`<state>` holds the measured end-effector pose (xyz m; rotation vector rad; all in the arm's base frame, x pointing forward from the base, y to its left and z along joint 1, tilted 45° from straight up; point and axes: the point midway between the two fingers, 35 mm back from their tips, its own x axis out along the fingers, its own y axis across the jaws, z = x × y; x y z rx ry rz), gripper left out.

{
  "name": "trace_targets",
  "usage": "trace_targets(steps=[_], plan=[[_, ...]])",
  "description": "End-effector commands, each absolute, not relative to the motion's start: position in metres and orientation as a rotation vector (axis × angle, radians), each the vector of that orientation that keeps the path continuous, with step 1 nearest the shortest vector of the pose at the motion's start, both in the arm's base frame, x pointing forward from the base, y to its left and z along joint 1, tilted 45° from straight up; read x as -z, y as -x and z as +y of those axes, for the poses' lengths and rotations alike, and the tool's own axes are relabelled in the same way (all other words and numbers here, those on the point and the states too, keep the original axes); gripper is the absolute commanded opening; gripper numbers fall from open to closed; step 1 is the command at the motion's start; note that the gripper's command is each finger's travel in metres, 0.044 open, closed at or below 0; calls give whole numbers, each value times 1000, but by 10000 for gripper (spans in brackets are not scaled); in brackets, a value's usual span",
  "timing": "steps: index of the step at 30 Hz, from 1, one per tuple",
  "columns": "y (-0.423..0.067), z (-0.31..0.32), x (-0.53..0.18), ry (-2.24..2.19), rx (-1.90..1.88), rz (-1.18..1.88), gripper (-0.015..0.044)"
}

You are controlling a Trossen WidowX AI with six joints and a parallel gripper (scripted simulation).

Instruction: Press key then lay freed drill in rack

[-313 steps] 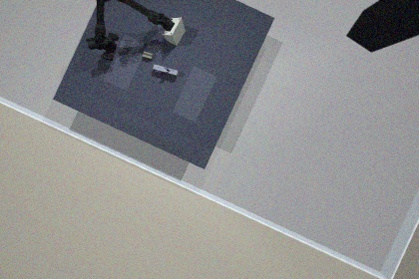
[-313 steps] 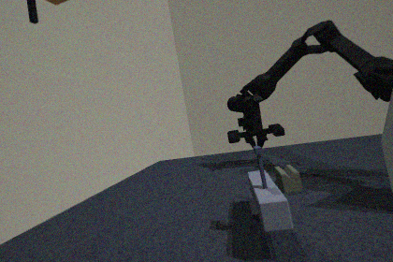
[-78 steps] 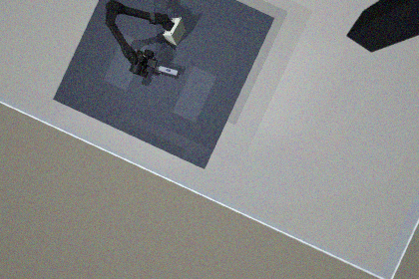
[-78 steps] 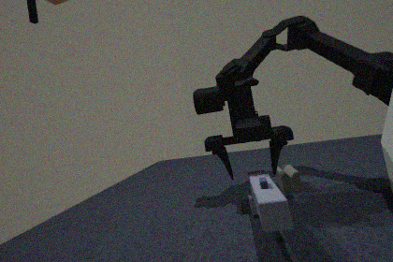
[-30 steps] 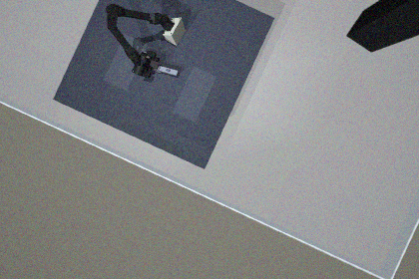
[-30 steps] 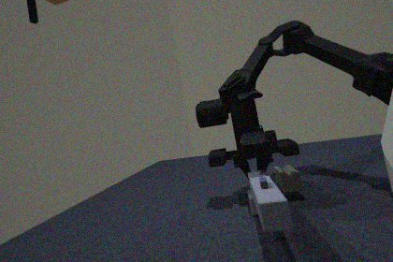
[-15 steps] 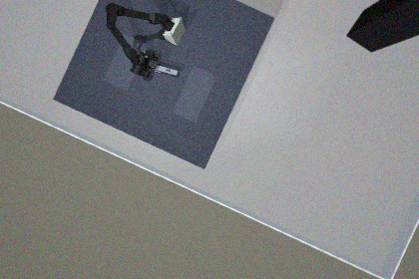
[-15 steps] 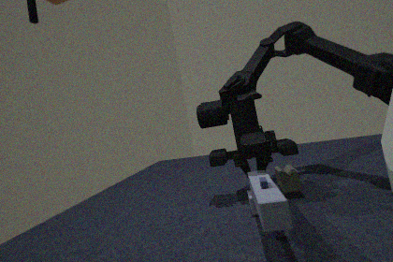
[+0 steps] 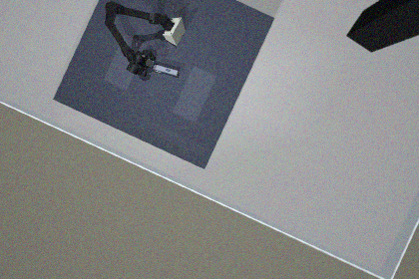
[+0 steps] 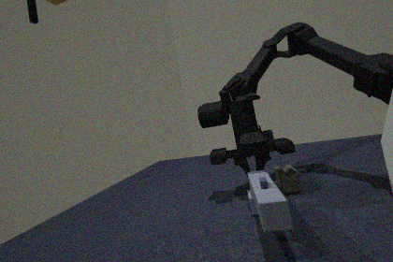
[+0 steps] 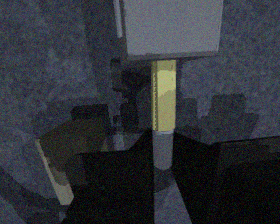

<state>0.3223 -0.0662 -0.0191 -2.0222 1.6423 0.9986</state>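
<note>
Overhead, the gripper (image 9: 146, 65) sits at one end of the pale block (image 9: 167, 71), whose long axis runs away toward the rack pad (image 9: 195, 93). Sideways, the drill housing (image 10: 268, 200) is held up above the mat. Wristward, the fingers pinch a yellow-and-grey shank (image 11: 163, 107) for pulling out.

Black jointed arm (image 10: 323, 51) on a cream box base (image 9: 176, 31).
</note>
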Motion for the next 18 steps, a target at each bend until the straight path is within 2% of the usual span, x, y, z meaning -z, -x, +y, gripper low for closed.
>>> trace_targets(steps=[1, 6, 18], plan=[[-328, -69, 11, 2028, -983, 1635, 0], [-331, -75, 6, 2029, -982, 1635, 0], [-325, -71, 14, 2024, -996, 1640, 315]])
